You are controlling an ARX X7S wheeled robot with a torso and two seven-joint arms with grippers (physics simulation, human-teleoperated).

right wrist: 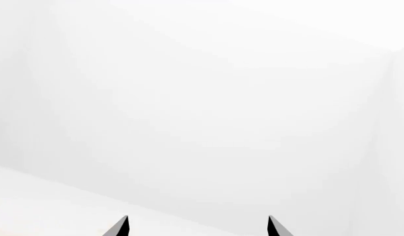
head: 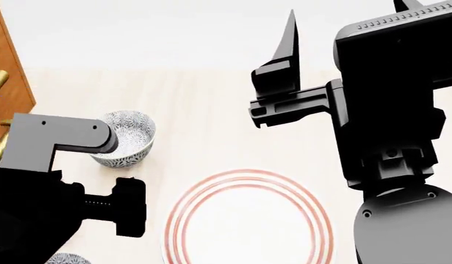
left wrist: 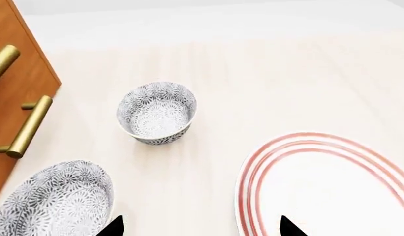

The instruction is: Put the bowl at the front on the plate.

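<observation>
The bowl point(left wrist: 54, 201), small, white, with a dense blue-grey floral pattern, lies nearest me; only its rim point(head: 64, 258) peeks in at the bottom edge of the head view. The plate point(left wrist: 333, 187), wide and white with thin red rings, sits beside it on the pale table point(head: 248, 220). My left gripper point(left wrist: 202, 223) hangs open above the bare strip between bowl and plate, holding nothing. My right gripper point(right wrist: 196, 226) is raised high and open, its fingers pointing away from the table point(head: 347, 22), with only blank white wall in front of it.
A second bowl alike point(left wrist: 157, 113) stands farther back on the table point(head: 126, 137), partly behind my left arm point(head: 60, 143). A wooden cabinet point(left wrist: 18, 73) with brass handles point(left wrist: 31, 125) borders the table on the left.
</observation>
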